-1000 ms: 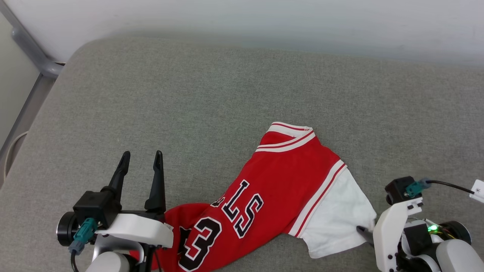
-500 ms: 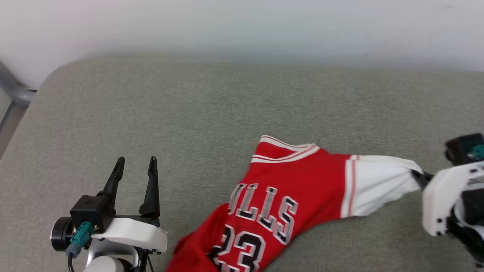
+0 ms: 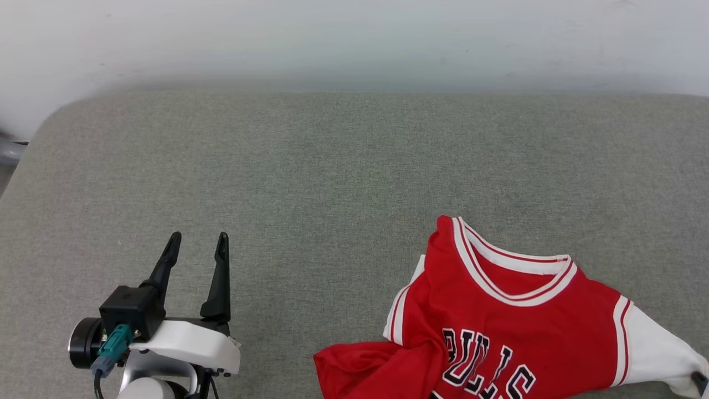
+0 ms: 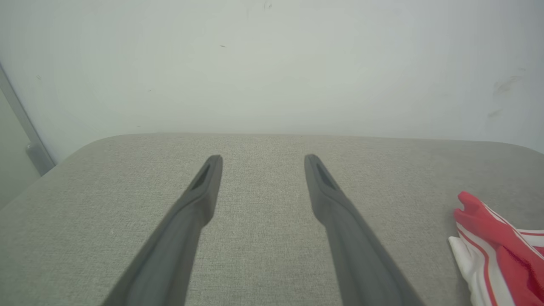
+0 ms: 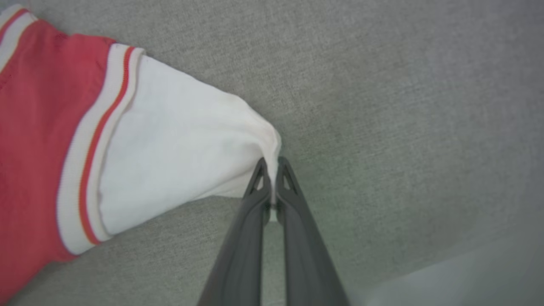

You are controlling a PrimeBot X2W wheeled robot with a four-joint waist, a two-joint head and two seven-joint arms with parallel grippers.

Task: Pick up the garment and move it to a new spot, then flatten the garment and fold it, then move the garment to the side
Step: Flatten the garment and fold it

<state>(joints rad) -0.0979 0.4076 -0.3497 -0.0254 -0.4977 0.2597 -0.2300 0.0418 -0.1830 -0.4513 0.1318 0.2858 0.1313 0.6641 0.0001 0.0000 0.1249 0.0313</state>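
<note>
The garment [image 3: 515, 327], a red jersey with white sleeves and black lettering, lies rumpled at the lower right of the grey cushion, collar towards the wall. In the right wrist view my right gripper [image 5: 272, 163] is shut on the tip of the garment's white sleeve [image 5: 178, 148], which is pulled taut towards it. Just a dark bit of the right gripper [image 3: 702, 381] shows at the sleeve's end in the head view. My left gripper [image 3: 198, 241] stands open at the lower left, well clear of the cloth. Its fingers [image 4: 204, 191] hold nothing, and the garment [image 4: 497, 250] edges in at the right.
The grey padded surface [image 3: 310, 177] spreads wide to the left and far side of the jersey. A pale wall [image 3: 354, 39] runs along its back edge. A grey metal frame [image 3: 6, 151] sits past the left corner.
My right gripper has shut on the white sleeve and dragged the garment to the right, turning it so the collar faces the wall. The head view has shifted too. The left gripper stays open.
</note>
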